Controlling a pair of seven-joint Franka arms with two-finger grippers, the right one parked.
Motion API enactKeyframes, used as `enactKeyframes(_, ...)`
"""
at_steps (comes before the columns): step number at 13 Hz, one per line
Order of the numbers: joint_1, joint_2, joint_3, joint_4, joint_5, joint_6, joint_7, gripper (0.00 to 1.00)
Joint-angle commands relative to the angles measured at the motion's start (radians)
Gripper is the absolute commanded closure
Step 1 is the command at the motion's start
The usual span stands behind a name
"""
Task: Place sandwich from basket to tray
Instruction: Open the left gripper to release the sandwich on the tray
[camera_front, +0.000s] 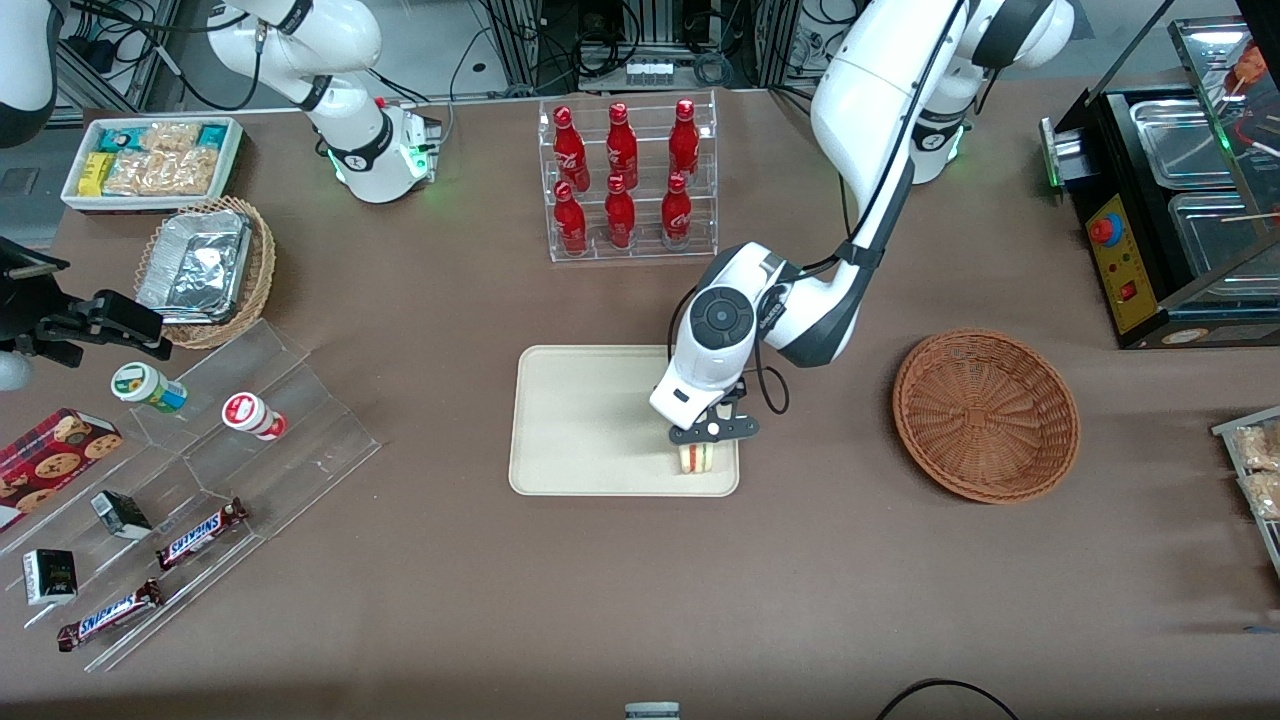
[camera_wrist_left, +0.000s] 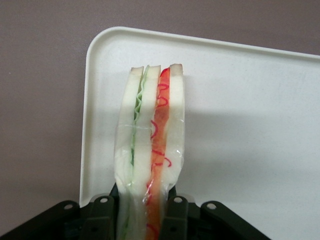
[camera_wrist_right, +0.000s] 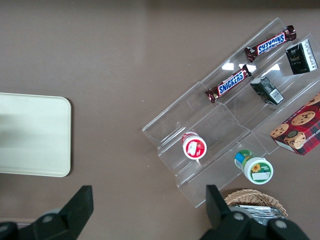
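Note:
The sandwich (camera_front: 696, 457), a wrapped wedge of white bread with green and red filling (camera_wrist_left: 150, 150), stands on edge on the cream tray (camera_front: 580, 420) at the tray's corner nearest the front camera and toward the basket. My left gripper (camera_front: 708, 437) is directly over it and shut on the sandwich, one black finger (camera_wrist_left: 104, 220) pressed against each bread face. The tray's rounded corner (camera_wrist_left: 100, 50) shows beside the sandwich. The round reddish-brown wicker basket (camera_front: 985, 415) sits beside the tray toward the working arm's end, with nothing in it.
A clear rack of red bottles (camera_front: 625, 180) stands farther from the front camera than the tray. A clear stepped shelf with snack bars and cups (camera_front: 200, 480) and a tan basket of foil containers (camera_front: 205, 265) lie toward the parked arm's end. A black warmer (camera_front: 1170, 200) stands at the working arm's end.

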Motion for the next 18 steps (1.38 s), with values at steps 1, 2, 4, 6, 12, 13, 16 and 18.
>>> enactKeyframes(1, -0.016, 0.016, 0.008, 0.029, 0.001, 0.007, 0.01, 0.64)
enactKeyframes(2, -0.014, 0.017, 0.005, 0.029, 0.001, 0.007, 0.01, 0.62)
enactKeyframes(4, -0.016, 0.022, 0.004, 0.029, 0.001, 0.014, 0.008, 0.5)
enactKeyframes(6, -0.014, 0.02, 0.005, 0.029, 0.001, 0.04, 0.007, 0.31)
enactKeyframes(12, 0.01, -0.085, 0.019, 0.022, 0.001, -0.074, 0.008, 0.03)
enactKeyframes(13, 0.041, -0.127, 0.022, 0.025, 0.001, -0.155, 0.011, 0.01)
enactKeyframes(16, 0.136, -0.249, 0.022, 0.016, 0.008, -0.271, 0.011, 0.0)
enactKeyframes(18, 0.176, -0.308, 0.024, 0.015, 0.016, -0.317, 0.013, 0.0)
